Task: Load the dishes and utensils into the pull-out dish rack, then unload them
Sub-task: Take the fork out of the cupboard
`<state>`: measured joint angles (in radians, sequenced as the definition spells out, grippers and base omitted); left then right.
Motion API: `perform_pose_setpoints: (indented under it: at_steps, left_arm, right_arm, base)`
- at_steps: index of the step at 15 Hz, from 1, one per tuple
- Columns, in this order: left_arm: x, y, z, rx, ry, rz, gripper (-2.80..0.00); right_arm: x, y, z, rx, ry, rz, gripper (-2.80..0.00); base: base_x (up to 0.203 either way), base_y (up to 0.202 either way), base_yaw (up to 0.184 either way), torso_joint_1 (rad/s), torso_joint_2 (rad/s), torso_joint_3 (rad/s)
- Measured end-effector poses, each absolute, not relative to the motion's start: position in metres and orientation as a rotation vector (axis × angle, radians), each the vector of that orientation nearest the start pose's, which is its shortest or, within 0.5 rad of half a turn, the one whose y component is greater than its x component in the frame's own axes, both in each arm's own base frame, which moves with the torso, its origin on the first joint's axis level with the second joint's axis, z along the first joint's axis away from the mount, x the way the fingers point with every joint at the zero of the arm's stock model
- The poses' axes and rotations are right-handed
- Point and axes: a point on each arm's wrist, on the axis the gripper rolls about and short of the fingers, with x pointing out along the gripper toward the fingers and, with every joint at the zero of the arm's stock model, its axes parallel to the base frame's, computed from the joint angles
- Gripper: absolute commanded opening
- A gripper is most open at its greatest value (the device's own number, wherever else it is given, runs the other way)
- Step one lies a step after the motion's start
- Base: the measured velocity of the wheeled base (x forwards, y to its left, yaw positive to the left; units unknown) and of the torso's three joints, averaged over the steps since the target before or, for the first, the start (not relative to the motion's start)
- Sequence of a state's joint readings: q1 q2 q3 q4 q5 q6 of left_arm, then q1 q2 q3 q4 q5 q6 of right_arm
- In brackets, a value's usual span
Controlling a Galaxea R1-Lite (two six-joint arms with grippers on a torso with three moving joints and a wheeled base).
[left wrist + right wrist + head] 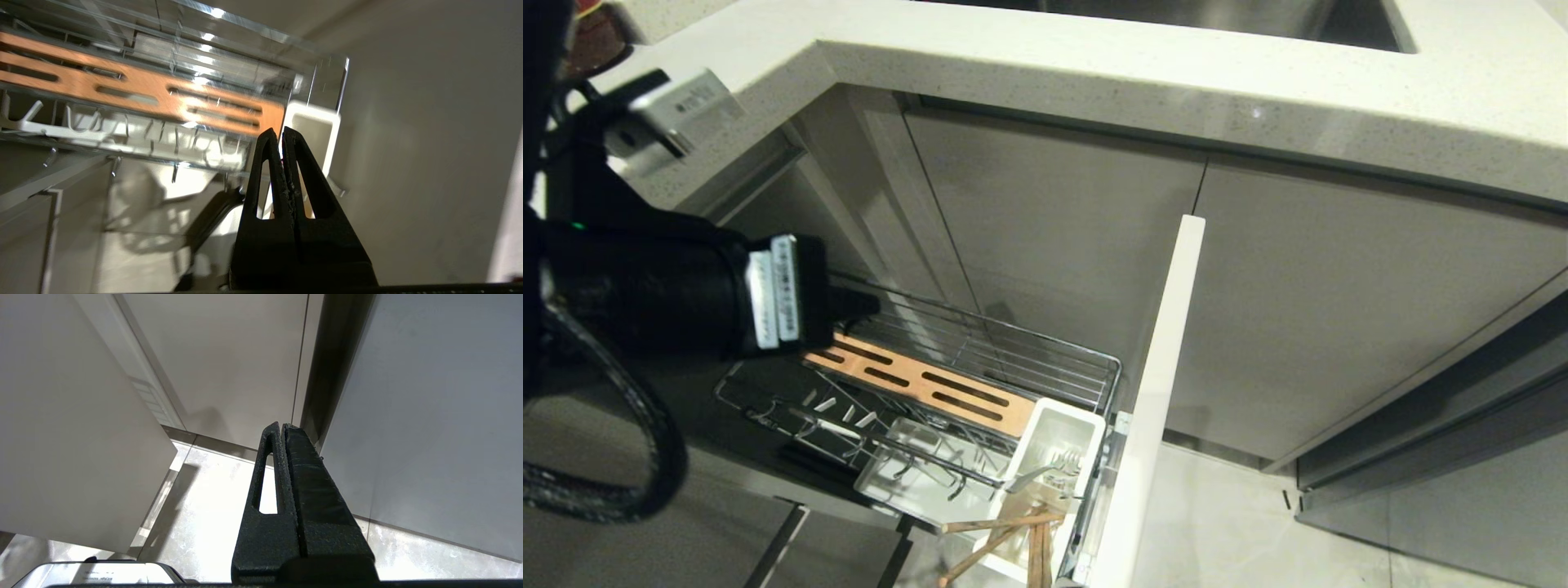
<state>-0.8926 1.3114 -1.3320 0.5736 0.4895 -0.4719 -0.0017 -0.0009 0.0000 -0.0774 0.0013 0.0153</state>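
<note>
The chopsticks (1005,543) and the silver fork (1033,475) sit in the white utensil cup (1068,425) at the bottom centre of the head view. The pale wooden sticks lie splayed and tilted, their ends poking out over the cup's near rim toward the lower edge of the frame; the fork leans beside them, tines up. The sticks look light, stiff and thin, likely to roll or scissor apart, so a pinch across both on the stretch jutting out of the cup would suit best. The fork's metal looks smooth and probably slippery; its handle is hidden, so the neck just below the tines is the part open to a grip.

The cup stands in the front corner of the pull-out dish rack (1045,359), against its white front panel (1168,359). A slotted wooden strip (915,380) runs across the rack; chrome prongs stand over the white drip tray (907,474). No plate or bowl shows in any view.

The left gripper (280,131) hangs over the rack's back end at mid left of the head view, clenched on nothing, its tips aimed toward the cup. The right gripper (282,425) is parked, jaws pressed together and empty, facing the cabinet doors (229,367) and floor.
</note>
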Motion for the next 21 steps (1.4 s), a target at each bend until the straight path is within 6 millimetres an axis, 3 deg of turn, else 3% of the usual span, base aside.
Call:
perform_pose_setpoints:
  at_steps: [4, 5, 10, 21]
  left_arm:
    - [0.112, -0.172, 0.266, 0.116, 0.552, -0.320, -2.80]
    - [0.110, -0.176, 0.253, 0.186, 0.558, -0.345, 0.00]
    - [0.103, -0.179, 0.216, 0.416, 0.471, -0.483, 0.00]
    - [0.096, -0.164, 0.177, 0.723, 0.350, -0.654, 0.00]
  right_arm:
    - [-0.023, 0.000, 0.083, 0.015, -0.078, 0.000, -2.80]
    - [-0.023, 0.000, 0.083, 0.015, -0.078, 0.000, -2.80]
    - [-0.023, 0.000, 0.083, 0.015, -0.078, 0.000, -2.80]
    - [-0.023, 0.000, 0.083, 0.015, -0.078, 0.000, -2.80]
  base:
    - [0.000, 0.000, 0.000, 0.000, 0.00, 0.000]
    - [0.000, 0.000, 0.000, 0.000, 0.00, 0.000]
    - [0.000, 0.000, 0.000, 0.000, 0.00, 0.000]
    - [0.000, 0.000, 0.000, 0.000, 0.00, 0.000]
